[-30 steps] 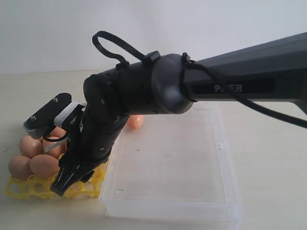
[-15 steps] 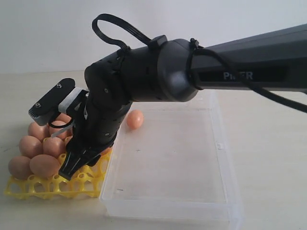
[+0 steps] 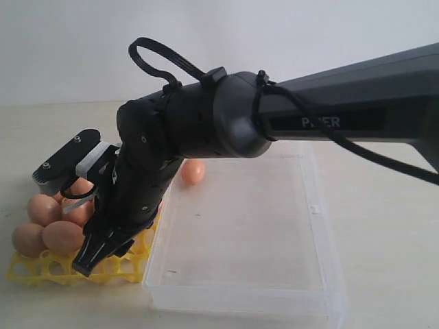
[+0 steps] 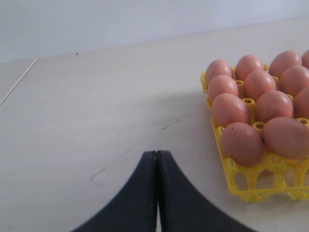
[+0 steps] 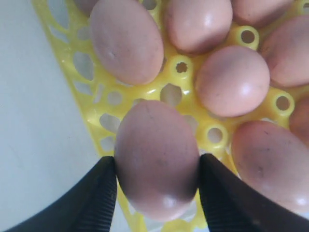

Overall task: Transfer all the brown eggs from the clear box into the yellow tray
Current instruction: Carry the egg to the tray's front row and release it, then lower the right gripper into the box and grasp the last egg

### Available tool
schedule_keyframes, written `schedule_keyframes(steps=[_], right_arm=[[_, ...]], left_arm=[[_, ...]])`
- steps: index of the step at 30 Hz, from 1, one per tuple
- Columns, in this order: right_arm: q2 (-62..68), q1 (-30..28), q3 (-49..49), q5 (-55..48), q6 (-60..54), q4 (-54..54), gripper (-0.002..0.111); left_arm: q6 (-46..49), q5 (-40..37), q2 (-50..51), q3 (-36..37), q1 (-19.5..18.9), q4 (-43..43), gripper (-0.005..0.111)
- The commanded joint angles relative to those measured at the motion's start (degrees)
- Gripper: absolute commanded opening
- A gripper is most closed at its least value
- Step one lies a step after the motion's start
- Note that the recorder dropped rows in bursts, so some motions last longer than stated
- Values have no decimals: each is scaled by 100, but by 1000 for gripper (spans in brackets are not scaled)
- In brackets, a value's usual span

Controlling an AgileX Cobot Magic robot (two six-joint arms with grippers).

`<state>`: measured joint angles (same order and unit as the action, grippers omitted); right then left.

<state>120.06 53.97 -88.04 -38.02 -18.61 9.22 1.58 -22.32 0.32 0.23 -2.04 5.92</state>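
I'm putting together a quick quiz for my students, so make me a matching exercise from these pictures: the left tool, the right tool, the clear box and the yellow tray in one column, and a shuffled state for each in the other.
Column one
1. left tool
2. right tool
3. clear box
4. yellow tray

Column two
A. gripping one brown egg
B. brown eggs sitting in many of its cups
C. shut, holding nothing, above the table
D. a lone egg at its far corner

Pairs: 1-C, 2-A, 3-D, 4-B
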Motion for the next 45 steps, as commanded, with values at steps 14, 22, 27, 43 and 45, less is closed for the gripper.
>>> schedule_keyframes(steps=[14,22,27,43,45], right_arm=[[12,4,-37,30,-135,57,48],[12,4,-37,30,-135,-28,59],[-42,4,-37,40,8,-275,58],[-279,-1310,-26,0,3936,-2581,52],[-22,-1586,-26,222,4304,-2570,52]], left_arm=[[-29,52,-32,-23,33,-14,0],[-29,52,-32,-23,33,-14,0],[-29,52,-32,-23,33,-14,0],[-29,52,-32,-23,33,-14,0],[-29,52,-32,-23,33,-14,0]])
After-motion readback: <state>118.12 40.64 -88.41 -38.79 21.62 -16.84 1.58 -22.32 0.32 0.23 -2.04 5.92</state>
